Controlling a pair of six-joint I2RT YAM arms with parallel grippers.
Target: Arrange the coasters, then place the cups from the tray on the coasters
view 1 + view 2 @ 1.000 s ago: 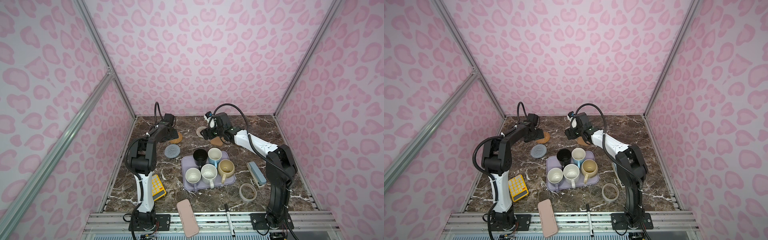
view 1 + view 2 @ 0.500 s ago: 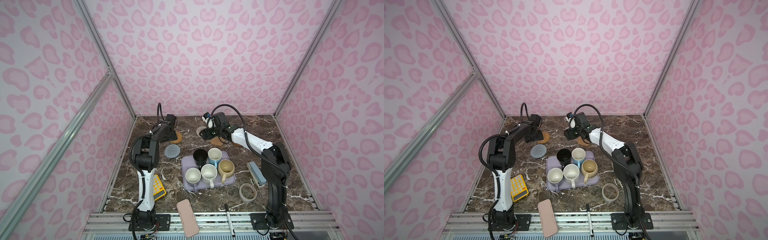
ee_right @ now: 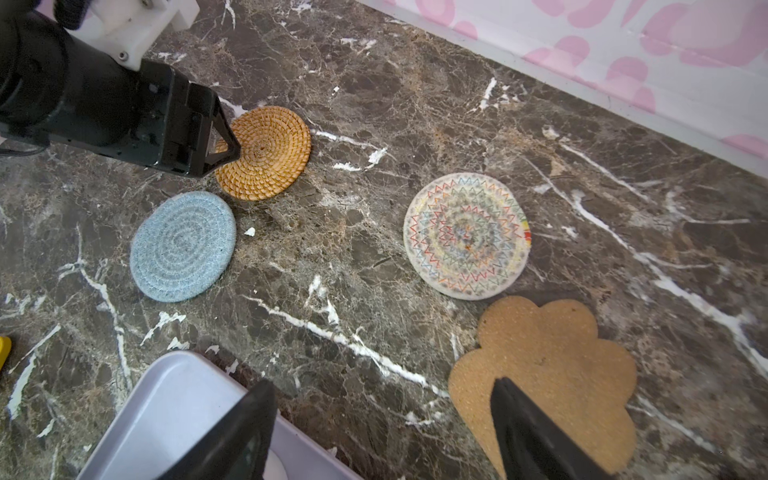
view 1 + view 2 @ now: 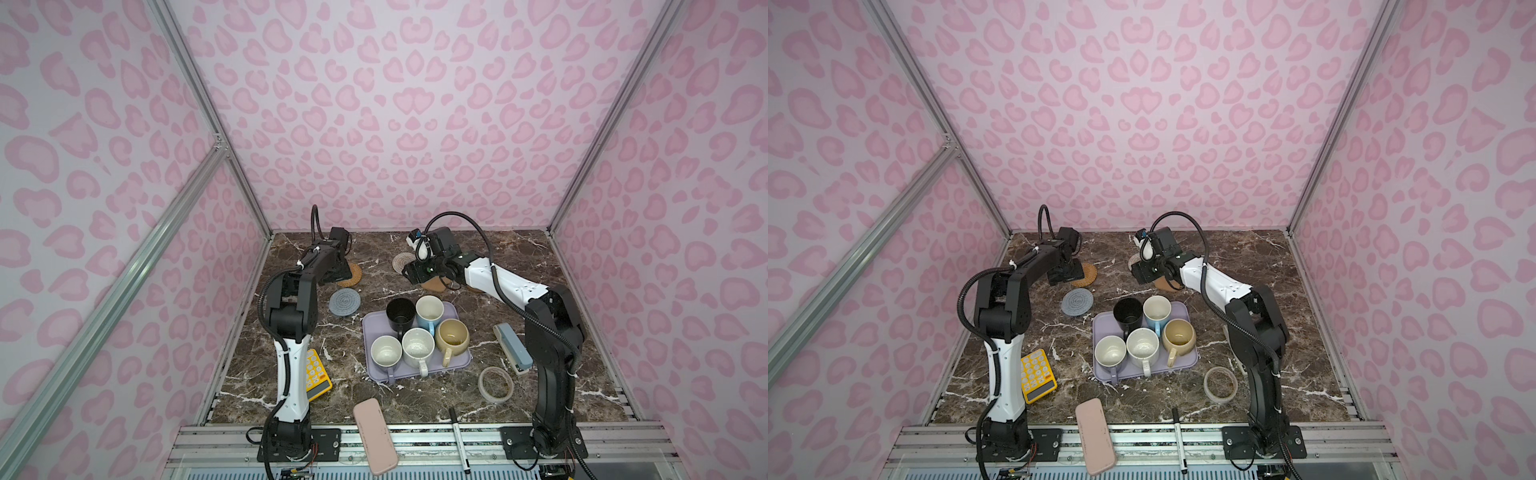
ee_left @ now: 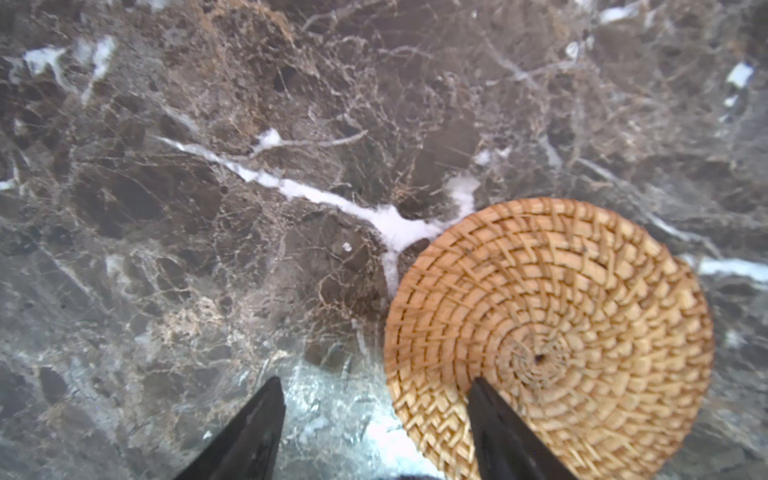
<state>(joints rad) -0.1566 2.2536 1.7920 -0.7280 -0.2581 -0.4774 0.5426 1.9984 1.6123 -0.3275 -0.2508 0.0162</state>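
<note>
Coasters: orange-tan woven round coaster (image 5: 548, 332), near tabletop (image 4: 573, 257) far-left corner, lies under one finger of spread, empty left gripper (image 5: 376, 380). Likewise spread and empty, right gripper (image 3: 382, 381) has one finger over tan paw-shaped cork coaster (image 3: 544, 357), toward far edge's middle.

The left gripper (image 5: 376, 384) holds its two black fingertips (image 5: 505, 432) spread apart above a dark brown marble tabletop (image 5: 208, 166) veined with white. One fingertip overlaps the orange-tan woven round coaster (image 5: 582, 316), perhaps touching it; the other is over bare marble.
</note>
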